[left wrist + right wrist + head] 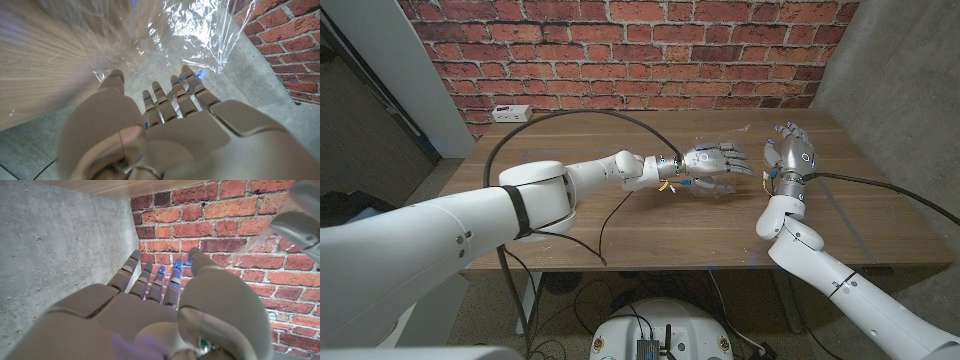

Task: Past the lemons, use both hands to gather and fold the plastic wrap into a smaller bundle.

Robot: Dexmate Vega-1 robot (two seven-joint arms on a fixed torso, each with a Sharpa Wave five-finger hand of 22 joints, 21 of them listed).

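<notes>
over the wooden tabletop (620, 225), left hand (713, 162) reaches fingers-extended into crinkly clear plastic wrap (190, 35), seemingly touching, not gripping; right hand (791, 150) level, released, fingers spread

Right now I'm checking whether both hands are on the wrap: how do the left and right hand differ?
The left hand reaches level across the table, over the plastic wrap; the right hand is held level beside it, apart from the wrap. The left hand's fingers point into the wrap; the right hand's fingers point at the brick wall. Both have fingers extended, gripping nothing.
</notes>
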